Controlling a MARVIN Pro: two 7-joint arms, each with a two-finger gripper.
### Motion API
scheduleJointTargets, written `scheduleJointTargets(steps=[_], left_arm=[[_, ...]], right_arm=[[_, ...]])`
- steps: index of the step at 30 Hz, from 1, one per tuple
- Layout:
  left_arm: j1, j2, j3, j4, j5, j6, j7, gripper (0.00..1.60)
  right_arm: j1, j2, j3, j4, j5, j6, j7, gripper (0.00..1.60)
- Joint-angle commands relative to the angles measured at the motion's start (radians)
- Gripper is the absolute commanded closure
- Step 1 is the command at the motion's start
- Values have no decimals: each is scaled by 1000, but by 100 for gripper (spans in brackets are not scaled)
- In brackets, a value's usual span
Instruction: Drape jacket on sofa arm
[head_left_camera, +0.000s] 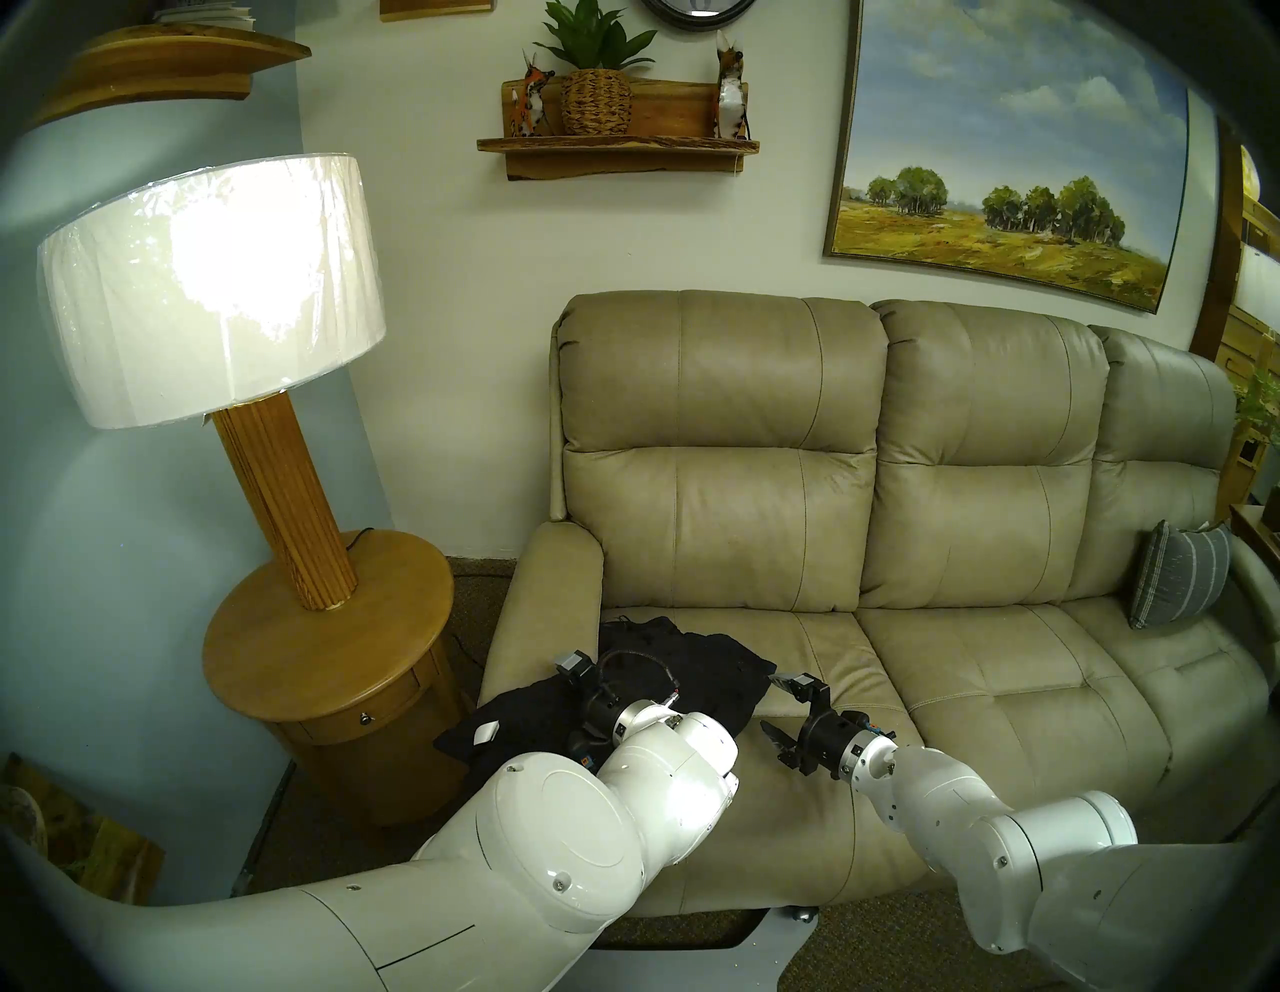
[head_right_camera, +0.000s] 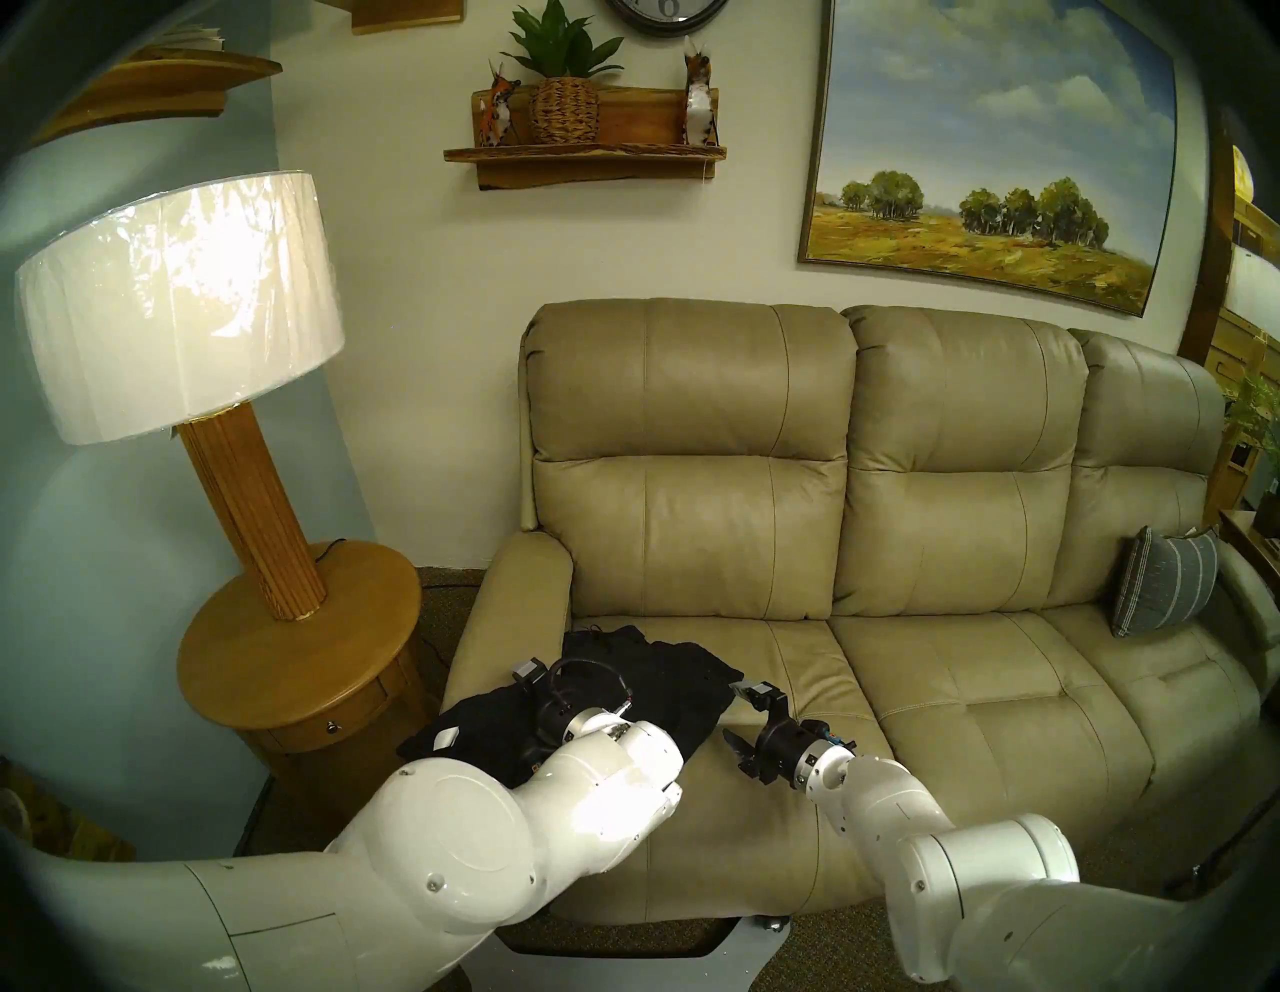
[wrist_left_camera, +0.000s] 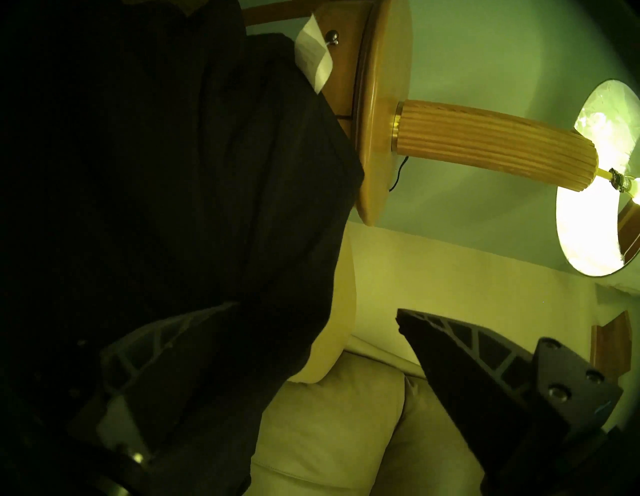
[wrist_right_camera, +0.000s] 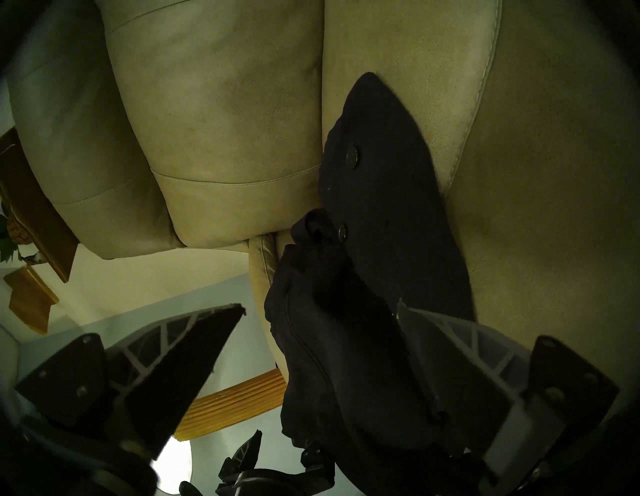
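The jacket (head_left_camera: 665, 675) lies across the front of the sofa arm (head_left_camera: 547, 596), one part spilling outward over the arm's side toward the side table (head_left_camera: 325, 651), with its white tag (head_left_camera: 487, 731) near that hanging edge, the rest trailing onto the seat (head_left_camera: 817, 665). Lying over the rounded top like this lets the weight on both sides hold it in place, but the drape doesn't look done yet. The left gripper (wrist_left_camera: 311, 311) hovers close above the cloth with its fingers (wrist_left_camera: 450, 350) spread, nothing between them; the fabric fills that wrist view's left side only because the hand is so near. The right gripper (head_left_camera: 779, 710) hangs over the seat just beside the jacket's seat-side edge, fingers likewise wide apart and empty. Both hands free suggests they have let go, leaving the jacket resting on its own; what remains is probably to grip the cloth with the left hand and shift it further.
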Motion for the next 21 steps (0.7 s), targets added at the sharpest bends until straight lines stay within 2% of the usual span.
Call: scheduleJointTargets(steps=[1, 10, 21], left_arm=[[-26, -3, 71, -3, 61, 16, 47, 0], [-2, -3, 116, -3, 98, 24, 141, 0], [5, -3, 175, -3, 149, 49, 245, 0]], right_arm=[[15, 11, 9, -7, 6, 5, 7, 0], [22, 14, 22, -10, 8, 11, 5, 0], [23, -26, 29, -15, 7, 30, 10, 0]])
